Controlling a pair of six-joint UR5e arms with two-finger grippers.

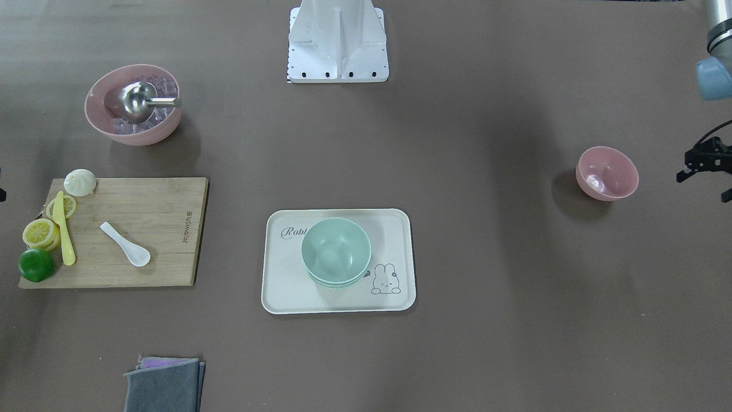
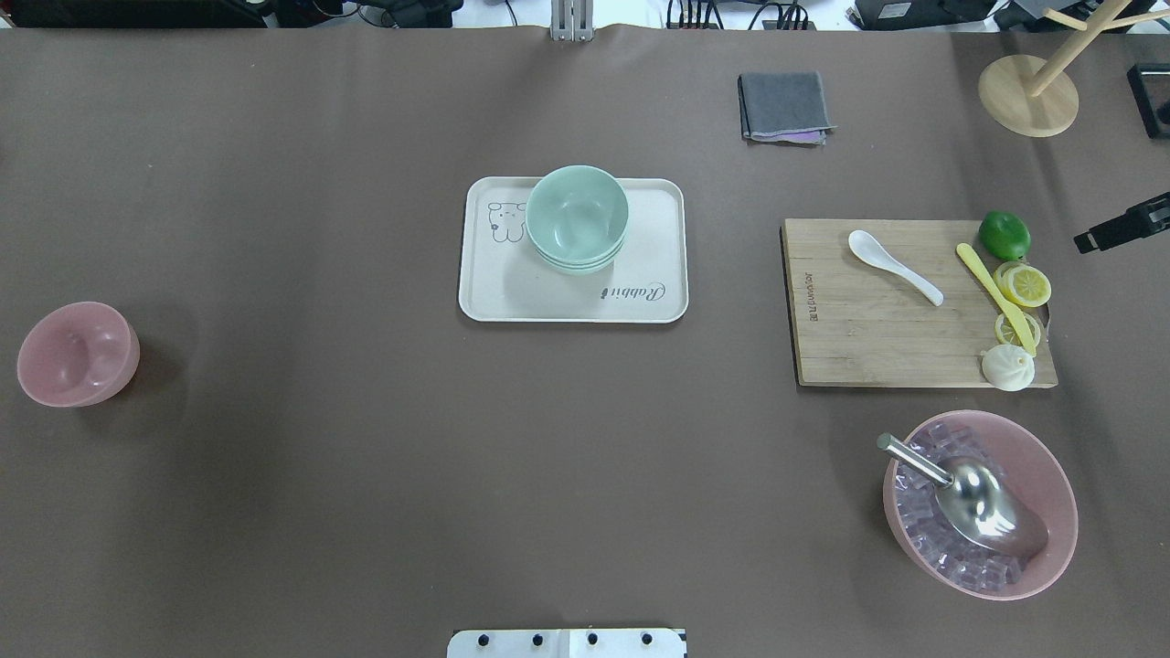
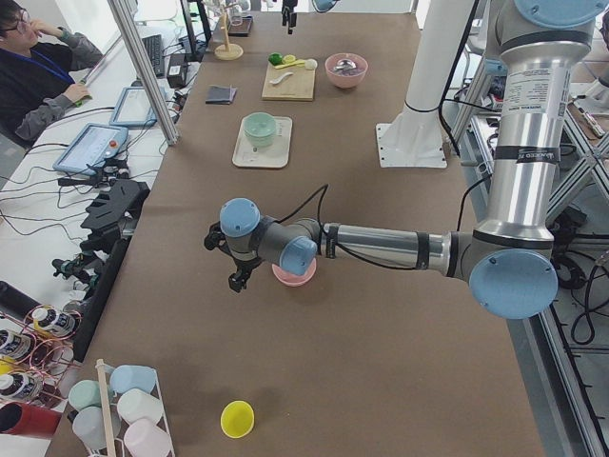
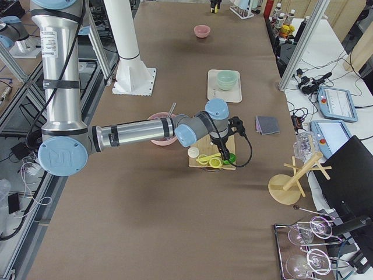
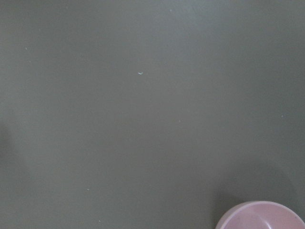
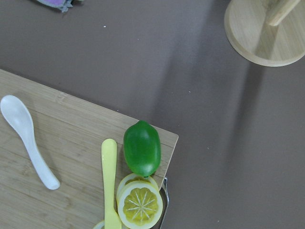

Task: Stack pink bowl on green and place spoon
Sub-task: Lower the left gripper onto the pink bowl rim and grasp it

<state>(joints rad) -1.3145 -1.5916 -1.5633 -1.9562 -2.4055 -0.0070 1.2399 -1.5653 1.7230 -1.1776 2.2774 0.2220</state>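
A small pink bowl (image 1: 607,173) stands alone on the brown table at my left end; it also shows in the overhead view (image 2: 78,354) and at the bottom of the left wrist view (image 5: 261,217). Stacked green bowls (image 1: 336,252) sit on a white rabbit tray (image 1: 394,229) at the centre. A white spoon (image 1: 126,245) lies on the wooden cutting board (image 1: 154,212); it also shows in the right wrist view (image 6: 28,140). My left gripper (image 1: 702,187) hovers open and empty just beyond the pink bowl. My right gripper (image 2: 1120,228) is beyond the board's lime corner, cut off by the frame.
A large pink bowl of ice with a metal scoop (image 1: 132,105) stands near the board. A lime (image 1: 36,265), lemon slices (image 1: 41,233), a yellow knife (image 1: 65,237) and a bun (image 1: 80,182) sit on the board. A grey cloth (image 1: 164,384) and a wooden stand (image 2: 1028,96) lie at the far side.
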